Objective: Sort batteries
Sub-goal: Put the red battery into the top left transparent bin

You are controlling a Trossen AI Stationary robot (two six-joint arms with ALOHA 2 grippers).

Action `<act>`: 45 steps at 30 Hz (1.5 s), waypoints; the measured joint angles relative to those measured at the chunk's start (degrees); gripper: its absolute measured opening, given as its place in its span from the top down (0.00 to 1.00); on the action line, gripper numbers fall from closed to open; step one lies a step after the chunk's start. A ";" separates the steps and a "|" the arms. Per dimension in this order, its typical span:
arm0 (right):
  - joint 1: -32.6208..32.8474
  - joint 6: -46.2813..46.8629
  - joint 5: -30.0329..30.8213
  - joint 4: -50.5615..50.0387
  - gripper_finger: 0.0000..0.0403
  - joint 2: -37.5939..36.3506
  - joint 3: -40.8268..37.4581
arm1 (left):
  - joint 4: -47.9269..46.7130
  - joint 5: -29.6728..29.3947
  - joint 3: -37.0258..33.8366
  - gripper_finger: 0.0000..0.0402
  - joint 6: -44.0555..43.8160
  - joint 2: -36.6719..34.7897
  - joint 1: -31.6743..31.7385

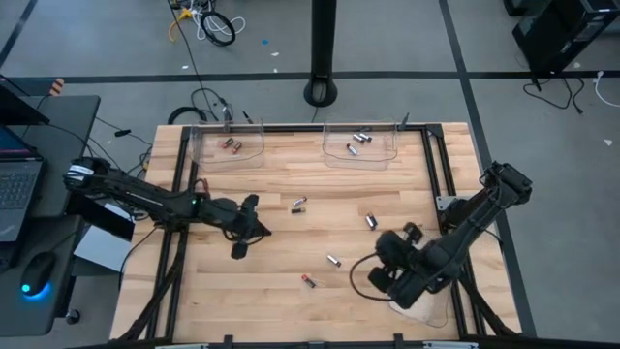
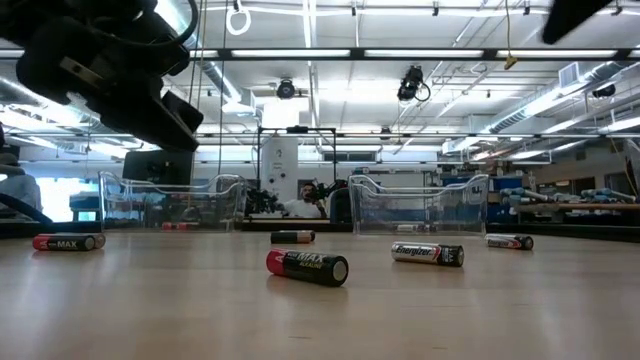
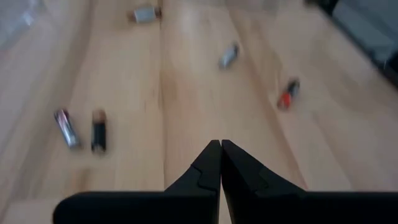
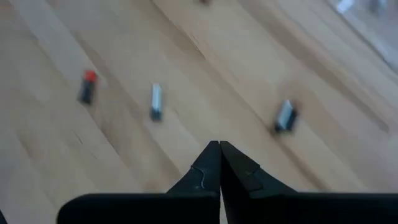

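Currently both grippers sit over the wooden table (image 1: 291,310) with nothing in them. Left gripper (image 1: 242,244) hangs above the left-centre of the tabletop, arm reaching in from the left edge. Left wrist view: its two dark fingers (image 3: 208,171) are pressed tip to tip, no gap, nothing between them. Right gripper (image 1: 380,279) is over the right-front area, arm folded in from the right side. Right wrist view: fingers (image 4: 207,167) also closed together, empty.

Loose batteries on the table, high view:
- a pair side by side near centre (image 1: 299,205), one silver, one dark
- one silver-grey cell (image 1: 371,222) right of centre, just beside the right arm's wrist
- one silver cell (image 1: 333,260) lower centre, near the right gripper
- one red-and-black cell (image 1: 308,281) toward the front edge

Already in trays at the far edge:
- left clear tray (image 1: 205,155) holds red/copper cells (image 1: 232,145)
- right clear tray (image 1: 387,155) holds silver-grey cells (image 1: 358,142)

Low view: red-and-black MAX battery (image 2: 307,267) lies on its side closest to the camera, an Energizer cell (image 2: 428,254) to its right, another MAX cell (image 2: 68,242) at far left, a dark cell (image 2: 292,237) further back, one more cell (image 2: 510,241) at right. Both clear trays stand behind them. A dark arm section (image 2: 100,75) fills the upper left of that view; which arm, cannot tell from there.

All loose cells lie flat, well apart from either gripper's tips.
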 joint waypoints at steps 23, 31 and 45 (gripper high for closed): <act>-13.63 -39.18 2.74 58.13 0.98 0.09 -22.06 | -43.57 -0.09 7.61 0.95 -21.25 -0.02 -14.40; -14.21 -40.08 2.28 58.90 0.98 0.09 -23.15 | -44.35 -3.30 7.56 0.91 -22.89 -0.02 -14.90; -14.10 -40.32 1.91 58.80 0.98 0.09 -23.30 | -41.21 -6.71 7.53 0.60 -23.91 5.78 -14.90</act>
